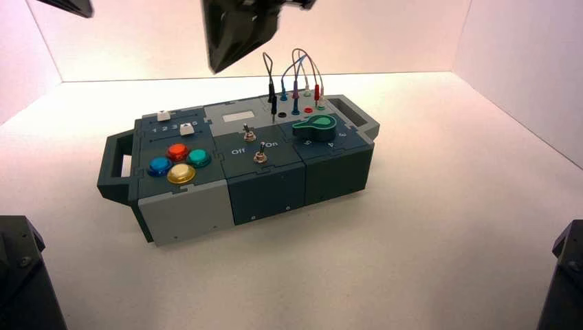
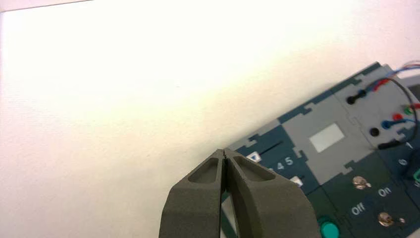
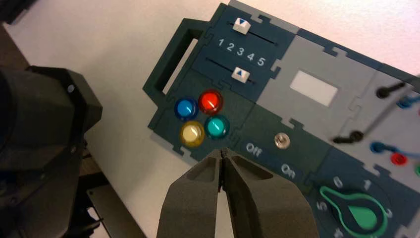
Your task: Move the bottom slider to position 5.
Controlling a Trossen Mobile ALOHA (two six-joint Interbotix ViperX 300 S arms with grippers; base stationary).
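the box (image 1: 237,161) stands turned on the white table (image 1: 426,227), its handle (image 1: 113,168) end toward the robot's left; the bottom slider (image 3: 240,74) is a white cap with a blue triangle, sitting in its dark slot just below the printed row 1 2 3 4 5, roughly under the 4; position 5 (image 3: 261,62) is the last numeral of that row, off to the side of the cap and apart from it; the top slider (image 3: 241,26) rests above the row, near the 1 and 2 end; the right gripper (image 3: 224,154) hangs over the box with its fingertips pressed together, holding nothing, its tips above the edge near the four round buttons: blue button (image 3: 185,108), red button (image 3: 210,101), yellow button (image 3: 192,134) and teal button (image 3: 217,127); the left gripper (image 2: 225,154) also has its fingers pressed together on nothing, over the table beside the slider end of the box; in the high view a dark arm (image 1: 240,31) hangs above the far side of the box; the green knob (image 3: 364,215) sits at the other end, near the plugged wires (image 1: 295,72)
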